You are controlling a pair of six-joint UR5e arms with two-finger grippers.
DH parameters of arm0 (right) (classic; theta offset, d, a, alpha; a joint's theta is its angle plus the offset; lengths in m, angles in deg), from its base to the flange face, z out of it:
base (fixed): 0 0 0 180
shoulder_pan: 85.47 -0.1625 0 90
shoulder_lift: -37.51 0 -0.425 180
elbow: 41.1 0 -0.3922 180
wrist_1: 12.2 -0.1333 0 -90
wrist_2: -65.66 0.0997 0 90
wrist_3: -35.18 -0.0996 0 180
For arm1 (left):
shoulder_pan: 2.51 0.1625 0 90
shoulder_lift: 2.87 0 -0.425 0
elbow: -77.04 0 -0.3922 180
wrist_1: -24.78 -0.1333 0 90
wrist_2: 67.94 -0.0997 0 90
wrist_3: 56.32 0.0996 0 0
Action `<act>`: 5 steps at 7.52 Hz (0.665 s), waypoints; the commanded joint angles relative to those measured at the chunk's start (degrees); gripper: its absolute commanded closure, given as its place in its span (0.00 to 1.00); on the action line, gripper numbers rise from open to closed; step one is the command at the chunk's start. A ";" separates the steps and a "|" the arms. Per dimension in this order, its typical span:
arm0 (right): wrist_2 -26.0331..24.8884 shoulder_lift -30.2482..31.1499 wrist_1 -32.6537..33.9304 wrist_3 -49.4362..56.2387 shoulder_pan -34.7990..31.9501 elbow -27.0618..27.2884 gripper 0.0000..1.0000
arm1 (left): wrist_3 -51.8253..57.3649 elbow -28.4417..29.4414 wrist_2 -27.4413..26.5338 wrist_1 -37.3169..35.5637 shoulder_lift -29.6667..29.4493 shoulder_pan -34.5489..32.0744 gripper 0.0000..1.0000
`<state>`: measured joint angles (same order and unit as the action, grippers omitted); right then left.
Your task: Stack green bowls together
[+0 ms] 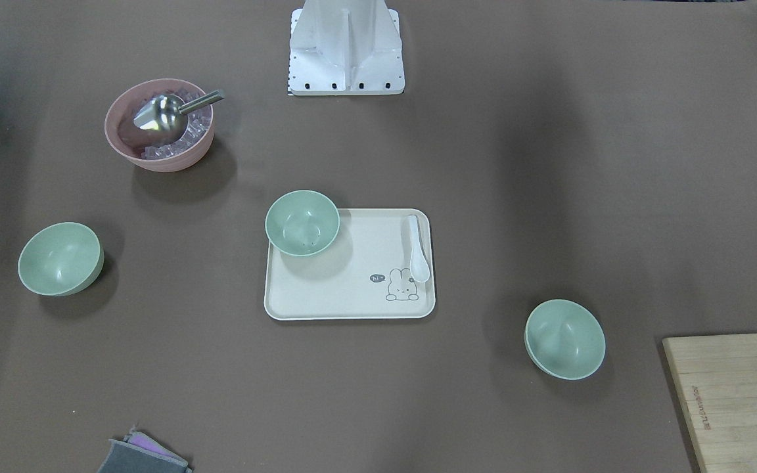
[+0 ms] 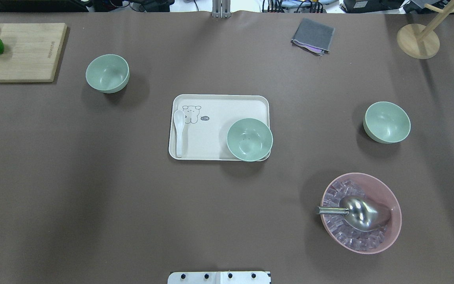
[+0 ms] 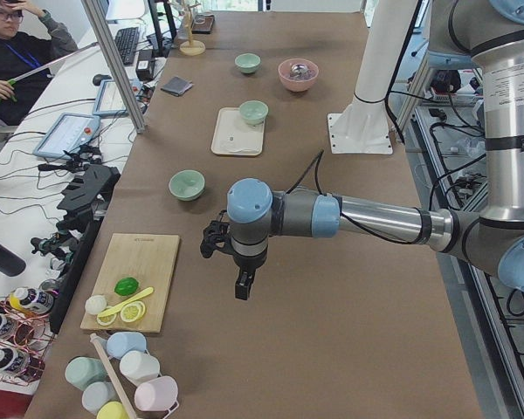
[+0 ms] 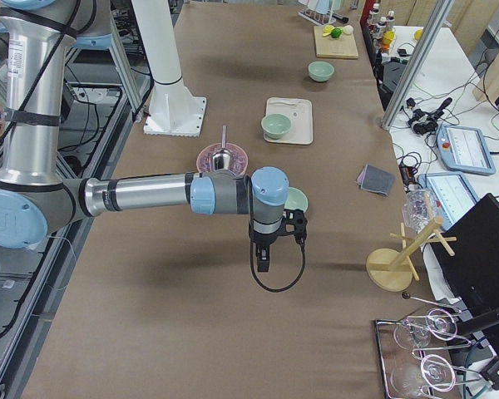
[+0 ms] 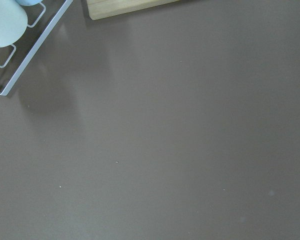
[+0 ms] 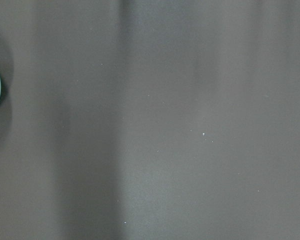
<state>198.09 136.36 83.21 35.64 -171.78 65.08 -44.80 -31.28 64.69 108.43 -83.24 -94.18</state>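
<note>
Arms (image 3: 375,218) stretch out level, left tool (image 3: 243,288) & right tool (image 4: 264,262) pointing straight down; grip width can't tell.

Brown table (image 2: 93,197) with green bowls (image 2: 107,73), tray (image 2: 227,110)

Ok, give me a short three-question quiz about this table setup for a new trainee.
1. True or false: the three small pale mint-green round bowls are already stacked together.
2. What lies on the cream rectangular tray beside one green bowl? A) glossy white soup spoon B) steel fork C) red cup
3. What colour is the large round bowl of ice cubes holding the shiny metal scoop?
Key: 1 false; 2 A; 3 pink.
</note>
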 commanded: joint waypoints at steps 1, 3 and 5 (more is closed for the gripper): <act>0.27 -0.14 -0.05 -0.02 0.00 0.25 0.00 | 0.00 0.30 0.09 1.41 0.04 0.00 0.02; 0.01 -0.41 -0.05 0.25 0.00 2.35 0.00 | 0.00 0.21 0.00 2.99 0.05 0.00 0.02; -0.16 -2.76 -1.61 -0.27 -0.09 4.65 0.00 | -0.18 0.21 0.09 10.78 -0.13 0.00 0.02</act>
<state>198.09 135.35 82.77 35.77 -171.80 68.61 -44.84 -31.05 64.72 114.22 -83.24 -94.17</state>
